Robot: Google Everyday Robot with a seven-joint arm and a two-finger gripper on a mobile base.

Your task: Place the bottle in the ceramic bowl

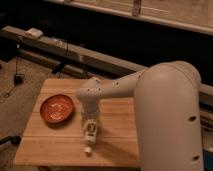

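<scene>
Just to the right of the bowl [57, 109], as the camera sees it, and a little nearer the front edge, the bottle [90, 136] lies on the wooden worktop [52, 146]. It is pale, with a printed label, and its narrow capped end points toward the front edge, away from the bowl's level. It is near the bowl but apart from it, with a strip of bare wood between them.

The claw [90, 124] is directly over the upper end of the bottle, on the bowl's right side, pointing straight down at the worktop. It meets or overlaps the bottle's top end; whether it is apart, together or clamped on the bottle I cannot tell.

The bowl is shallow, round and orange-red, with a pale swirl inside, and it sits upright on the left part of the worktop.

The white arm [167, 112] reaches in from the right of the bowl, its rounded joint just beside the bowl's rim and its thick body filling the right side of the view.

Behind the bowl, beyond the worktop's far edge, a long ledge [100, 57] runs across, with a small pale box [34, 33] on its left end. Left of the bowl, cables [15, 80] lie on the floor.
</scene>
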